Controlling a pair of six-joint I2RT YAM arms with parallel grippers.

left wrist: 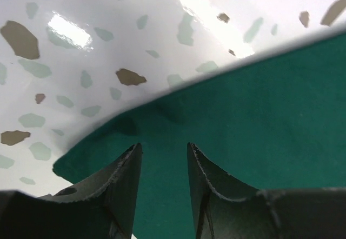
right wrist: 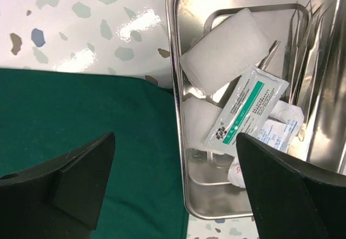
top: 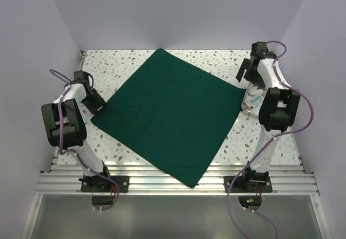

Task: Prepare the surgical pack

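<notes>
We found the surgical pack (top: 167,114) spread flat as one broad green sheet, turned like a diamond on the speckled table (top: 119,66), its near corner reaching the table's front edge. At its left corner sat the left gripper (left wrist: 164,147), fingers (left wrist: 121,179) partly apart above the cloth's edge with flat cloth showing in the gap and nothing pinched that we could see. At the right corner hung the right gripper (right wrist: 175,136), spread wide and empty, straddling the cloth's edge and the steel tray (right wrist: 174,60) just beside it. In the tray lay a white gauze pad (right wrist: 224,47), sealed packets (right wrist: 246,112) and thin metal instruments (right wrist: 303,60).
</notes>
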